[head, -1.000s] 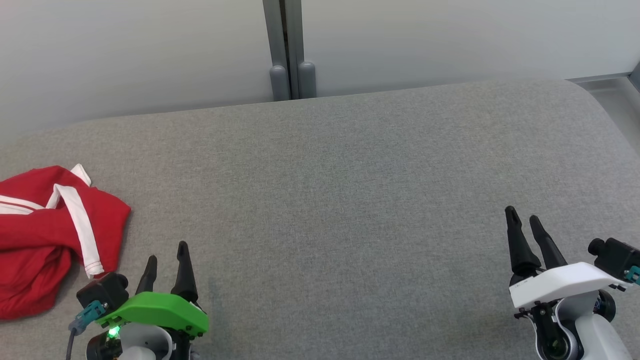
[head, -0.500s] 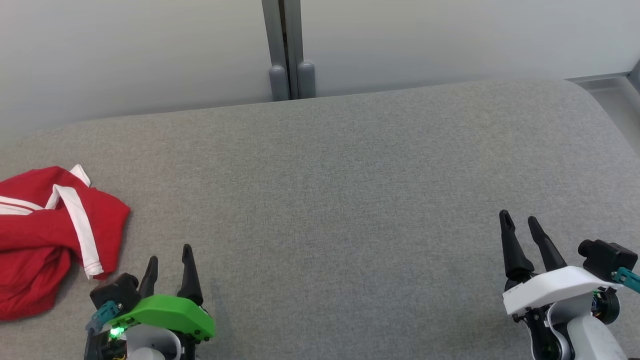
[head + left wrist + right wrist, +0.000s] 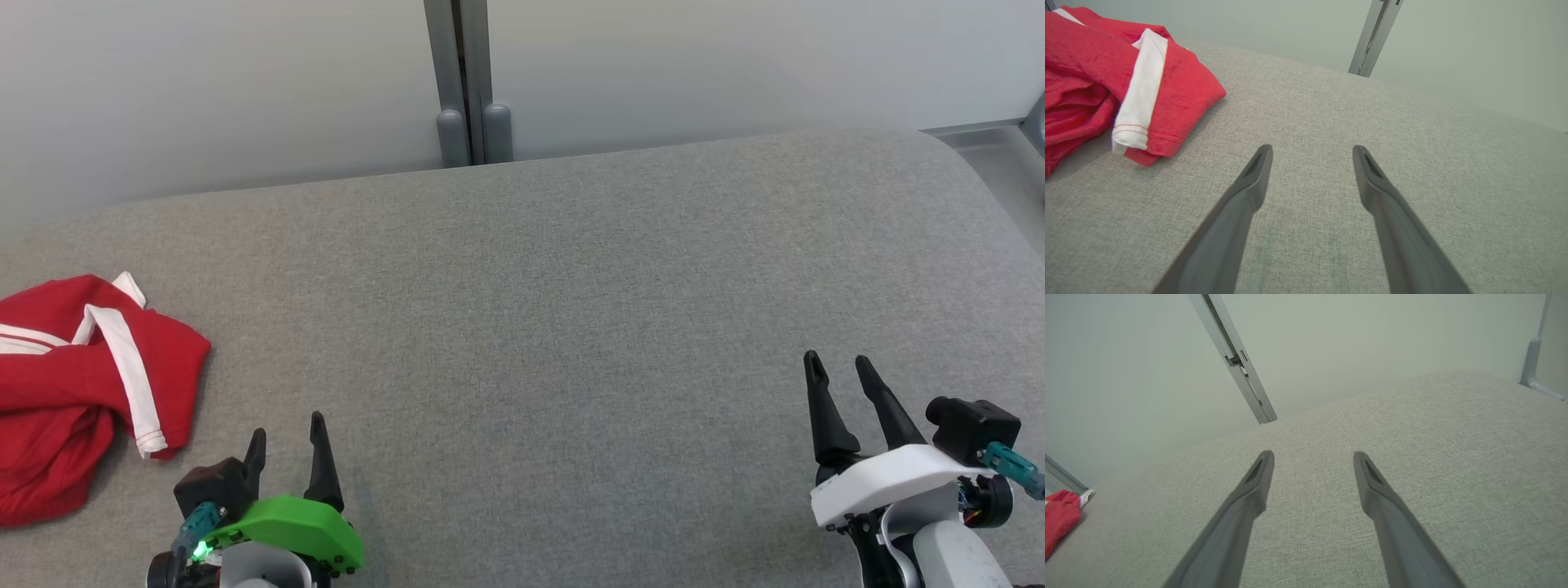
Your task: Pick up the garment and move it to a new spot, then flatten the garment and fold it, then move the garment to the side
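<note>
The garment is red with white trim and lies crumpled at the far left of the grey padded surface; it also fills the upper left of the left wrist view, garment, and peeks in at the lower left of the right wrist view, garment. My left gripper stands open at the lower left, just right of the garment and apart from it, empty. My right gripper is open at the lower right, far from the cloth, nothing between its fingers.
A pale wall with a grey vertical post runs behind the surface. The surface's rounded right edge drops off at the upper right.
Both grippers have drawn back toward the bottom of the head view, the left one drifting slightly right, the right one slightly left. The garment lies as before.
</note>
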Controlling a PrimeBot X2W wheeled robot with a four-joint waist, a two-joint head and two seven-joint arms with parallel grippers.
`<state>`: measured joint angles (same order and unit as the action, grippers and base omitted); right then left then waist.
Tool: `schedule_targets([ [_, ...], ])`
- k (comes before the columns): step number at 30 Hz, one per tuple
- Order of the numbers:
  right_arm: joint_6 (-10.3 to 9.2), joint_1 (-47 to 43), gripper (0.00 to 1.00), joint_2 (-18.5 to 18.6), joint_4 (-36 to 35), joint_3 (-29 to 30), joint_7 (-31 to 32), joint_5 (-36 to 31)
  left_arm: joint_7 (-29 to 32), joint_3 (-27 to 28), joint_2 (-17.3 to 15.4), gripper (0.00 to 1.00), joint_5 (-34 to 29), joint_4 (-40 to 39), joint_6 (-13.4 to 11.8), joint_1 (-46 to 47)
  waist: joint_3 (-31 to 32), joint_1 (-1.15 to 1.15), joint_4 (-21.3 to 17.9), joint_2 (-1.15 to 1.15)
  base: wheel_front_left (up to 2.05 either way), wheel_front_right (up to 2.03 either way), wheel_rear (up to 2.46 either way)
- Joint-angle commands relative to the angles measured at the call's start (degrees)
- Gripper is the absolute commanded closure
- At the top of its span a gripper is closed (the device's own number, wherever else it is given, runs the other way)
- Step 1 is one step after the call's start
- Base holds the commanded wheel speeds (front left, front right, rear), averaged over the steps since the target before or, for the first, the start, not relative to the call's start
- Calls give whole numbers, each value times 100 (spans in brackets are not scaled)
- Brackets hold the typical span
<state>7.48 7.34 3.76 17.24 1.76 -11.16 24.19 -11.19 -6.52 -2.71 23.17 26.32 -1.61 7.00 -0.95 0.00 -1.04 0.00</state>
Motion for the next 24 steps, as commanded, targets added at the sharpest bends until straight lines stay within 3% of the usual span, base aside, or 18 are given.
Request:
schedule_targets([
  [1,2,-5,0,11,-3,-1,-61,-144,-59,-34,-20,0,-161,3,-45,-12,0,0,0,0,0,0,0],
  [24,2,83,0,-51,-217,155,-315,-1199,-309,-116,-29,0,-1118,-370,-218,-3,-4,0,-10,0,0,0,0],
])
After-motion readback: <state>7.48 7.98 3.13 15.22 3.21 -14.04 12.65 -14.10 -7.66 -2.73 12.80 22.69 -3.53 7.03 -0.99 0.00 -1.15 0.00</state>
